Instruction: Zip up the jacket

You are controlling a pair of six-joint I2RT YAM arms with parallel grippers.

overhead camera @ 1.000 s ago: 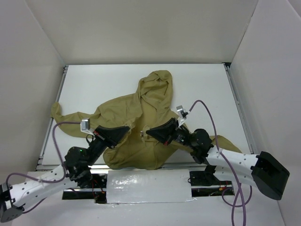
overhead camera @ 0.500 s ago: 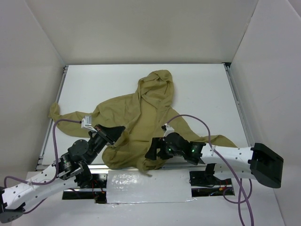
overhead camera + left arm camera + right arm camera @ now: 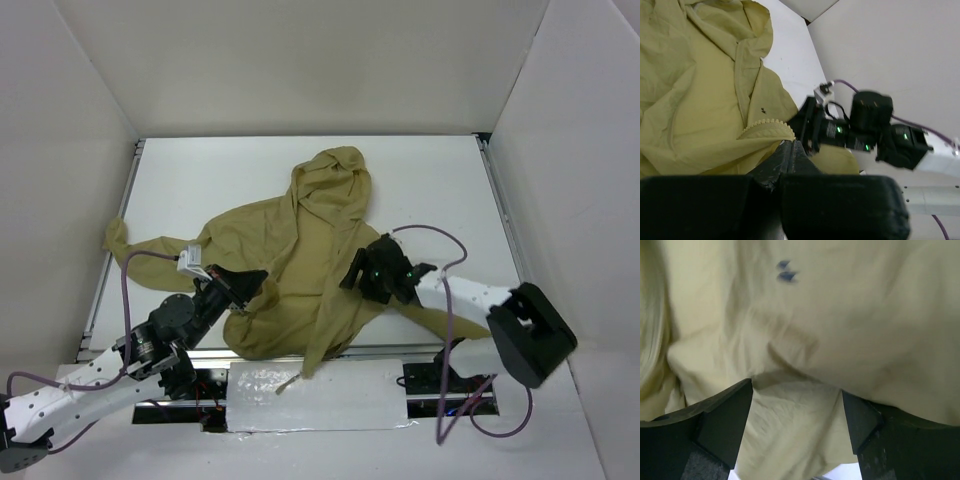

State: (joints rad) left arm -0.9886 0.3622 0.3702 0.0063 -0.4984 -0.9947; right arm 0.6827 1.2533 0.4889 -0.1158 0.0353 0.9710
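Top external view: the jacket (image 3: 300,250) lies crumpled across the middle of the white table (image 3: 200,170). Its hood points at the far edge, one sleeve reaches the left edge, and the other trails toward the near right corner. A narrow tail of fabric hangs over the near edge onto a silvery sheet (image 3: 330,395).

The far left and far right corners are bare, as is a narrow strip along the far edge. White walls (image 3: 300,60) close in the far, left and right sides.

The left gripper (image 3: 252,282) sits at the jacket's near left part. In the left wrist view its fingers (image 3: 790,152) are pressed together, pinching a fabric edge lined with zipper teeth (image 3: 767,125).

The right gripper (image 3: 350,277) rests on the jacket's right side. In the right wrist view its fingers (image 3: 725,415) are spread wide over the cloth and hold nothing, below the dark chest mark (image 3: 785,271).
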